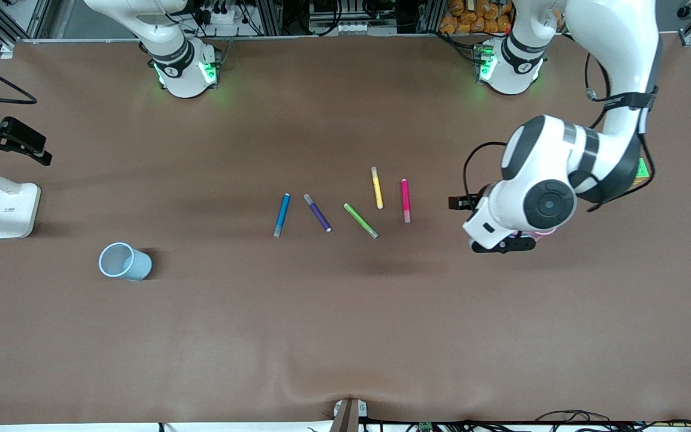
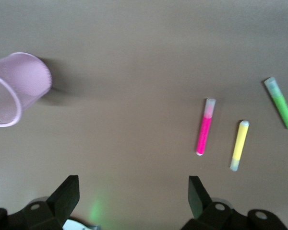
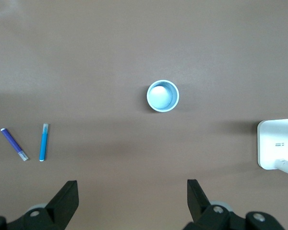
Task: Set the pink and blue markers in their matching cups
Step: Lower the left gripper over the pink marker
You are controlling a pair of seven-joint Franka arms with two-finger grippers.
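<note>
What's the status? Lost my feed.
Left hand open, right hand open, both empty. Pink marker, blue marker on table; blue cup, pink cup empty. Nothing blocking.

The left arm bends down from its base and holds the left gripper (image 2: 132,199) low over the desk (image 1: 345,330) toward that arm's end, jaws spread wide and empty. The right gripper (image 3: 132,201) hangs high over the desk, jaws likewise spread wide and empty, its arm mostly out of sight.
</note>
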